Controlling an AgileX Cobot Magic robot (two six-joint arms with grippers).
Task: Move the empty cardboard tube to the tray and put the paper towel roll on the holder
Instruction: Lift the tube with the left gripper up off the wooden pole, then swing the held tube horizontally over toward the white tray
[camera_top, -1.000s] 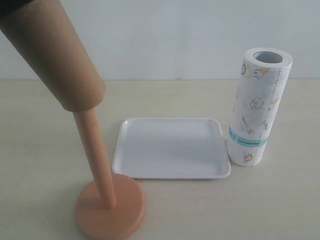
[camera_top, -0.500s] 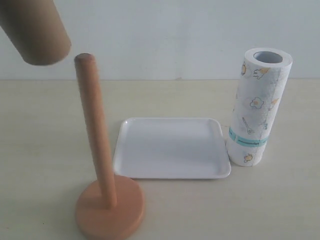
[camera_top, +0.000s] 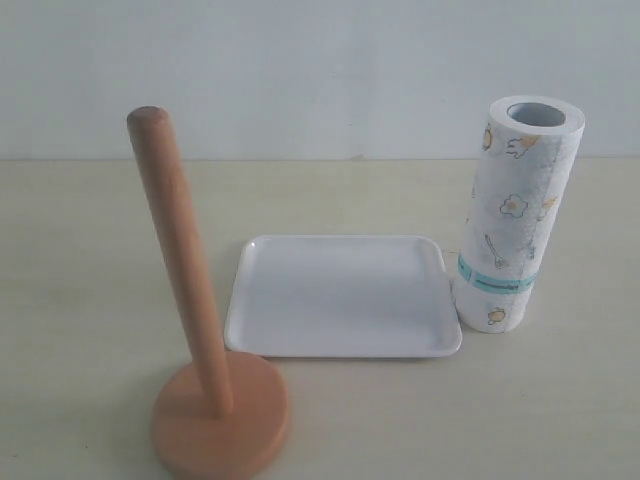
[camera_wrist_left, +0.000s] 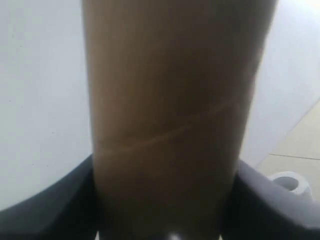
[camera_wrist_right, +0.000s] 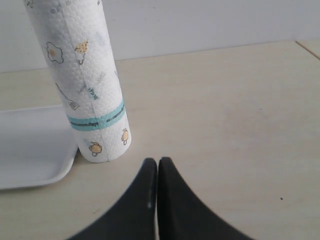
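Lifted clear of the orange-brown wooden dowel holder (camera_top: 185, 290), the long brown cardboard tube (camera_wrist_left: 170, 125) hangs clamped in the left gripper (camera_wrist_left: 167, 200), due next across and down onto the shallow white plastic tray (camera_top: 340, 295); the right gripper (camera_wrist_right: 158, 170) sits closed beside the printed white paper towel roll (camera_top: 515, 220).

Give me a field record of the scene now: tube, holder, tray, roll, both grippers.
cardboard tube: held up off the holder, out of the exterior view
left gripper: shut on the cardboard tube
holder: post bare, standing on its base
tray: nothing on it
paper towel roll: upright, right beside the tray; contact unclear
right gripper: shut, empty, near the roll
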